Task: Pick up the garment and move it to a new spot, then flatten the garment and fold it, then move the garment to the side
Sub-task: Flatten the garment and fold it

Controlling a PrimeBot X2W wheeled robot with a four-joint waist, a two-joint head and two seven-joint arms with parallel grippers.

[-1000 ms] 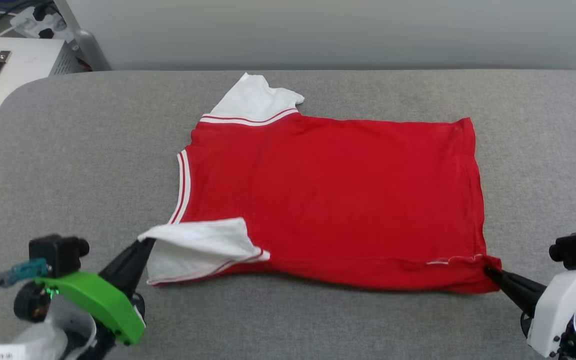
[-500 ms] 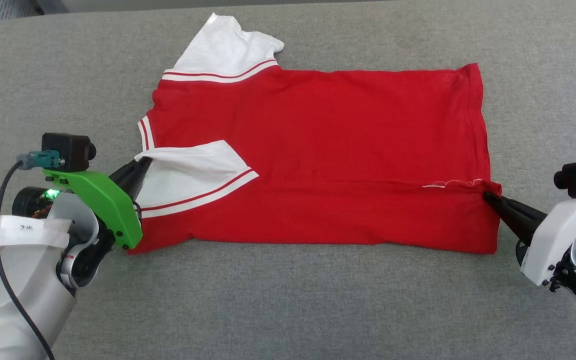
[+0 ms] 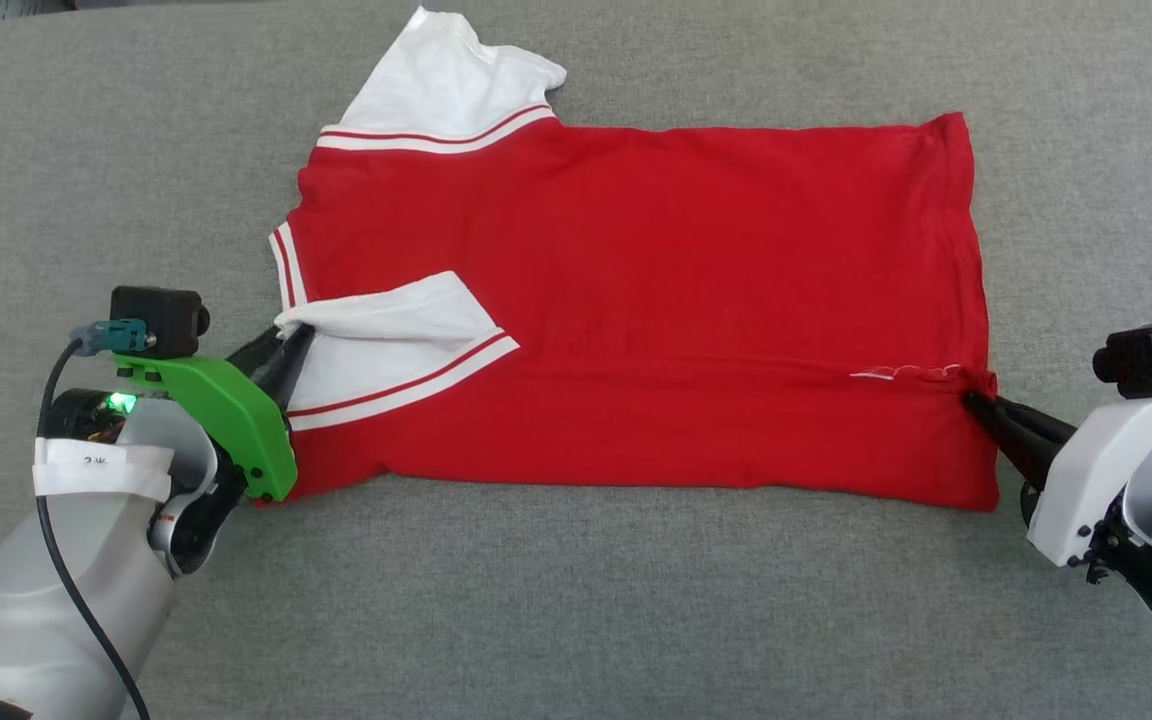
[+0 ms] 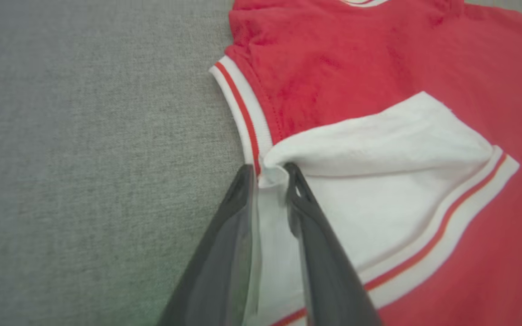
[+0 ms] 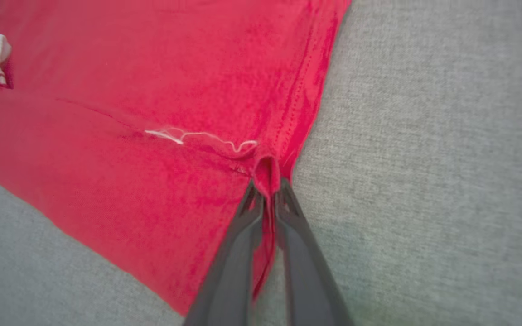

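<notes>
On the grey fabric-covered bench (image 3: 576, 600), toward its far edge, we found the garment (image 3: 656, 300), a red soft-cloth T-shirt with white sleeves and red-and-white striped trim. It lay flat, collar toward the left edge and hem toward the right edge. Far sleeve (image 3: 441, 80) spread out toward the far-left corner. Near sleeve (image 3: 386, 345) lay folded in over the red chest. We noted the left gripper (image 3: 288, 342) at that near sleeve's outer edge, its two dark fingers a little apart with white cloth bunched between them. Right gripper (image 3: 971, 398) sat at the hem, fingers pressed together on a pinch of red cloth, just beside a loose white thread (image 5: 197, 136). A crease ran across the red body from near sleeve to pinched hem.
</notes>
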